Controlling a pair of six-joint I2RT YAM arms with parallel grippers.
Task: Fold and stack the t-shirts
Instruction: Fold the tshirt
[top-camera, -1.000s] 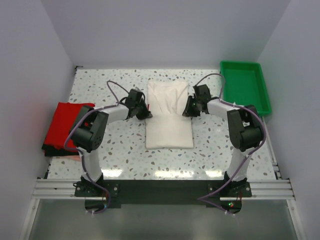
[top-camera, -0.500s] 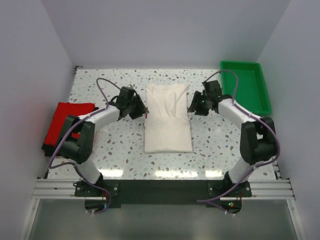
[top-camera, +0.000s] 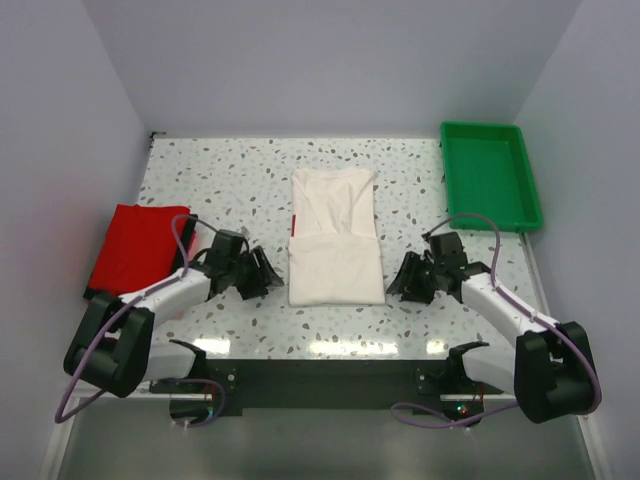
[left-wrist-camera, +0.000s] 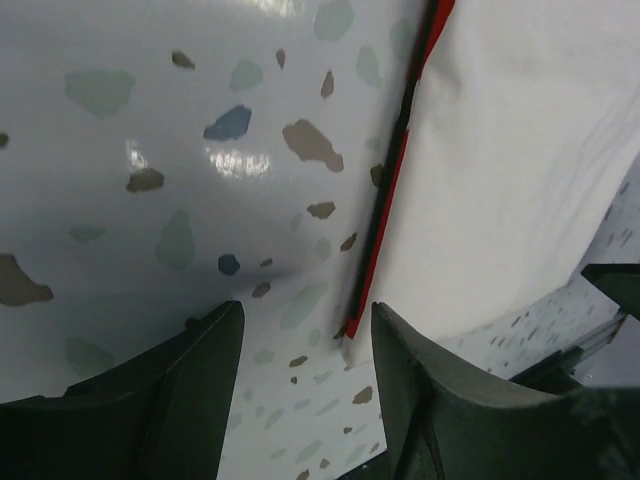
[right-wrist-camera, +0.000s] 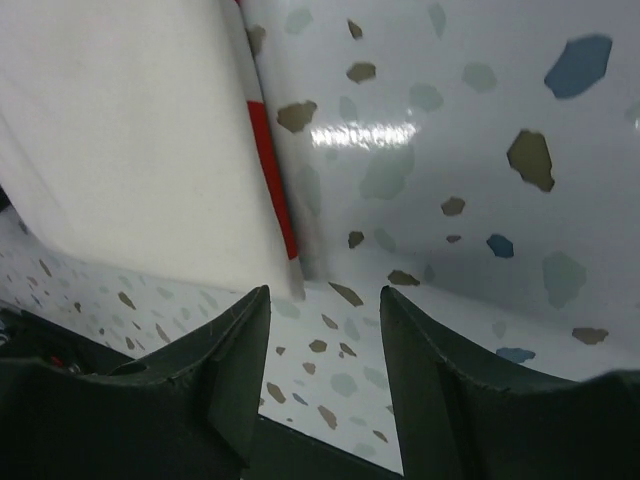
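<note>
A cream-white t-shirt (top-camera: 335, 238) with red trim lies folded into a long rectangle mid-table. My left gripper (top-camera: 264, 280) sits low beside its near-left corner, open and empty. In the left wrist view the left gripper (left-wrist-camera: 306, 322) frames bare table, with the shirt (left-wrist-camera: 510, 170) and its red trim (left-wrist-camera: 400, 170) just ahead. My right gripper (top-camera: 399, 283) is open and empty off the near-right corner. The right wrist view shows the right gripper (right-wrist-camera: 323, 300) over table, beside the shirt (right-wrist-camera: 130, 130) and its red edge (right-wrist-camera: 268, 170). A folded red t-shirt (top-camera: 135, 250) lies far left.
A green plastic tray (top-camera: 490, 175) stands at the back right against the wall. White walls close in the speckled table (top-camera: 210, 180) on three sides. The arms' base rail (top-camera: 320, 375) runs along the near edge.
Both grippers opened and let go of the cream shirt's sides. Both arms drew back toward the near edge, out to the shirt's near corners. The shirt now lies flat.
</note>
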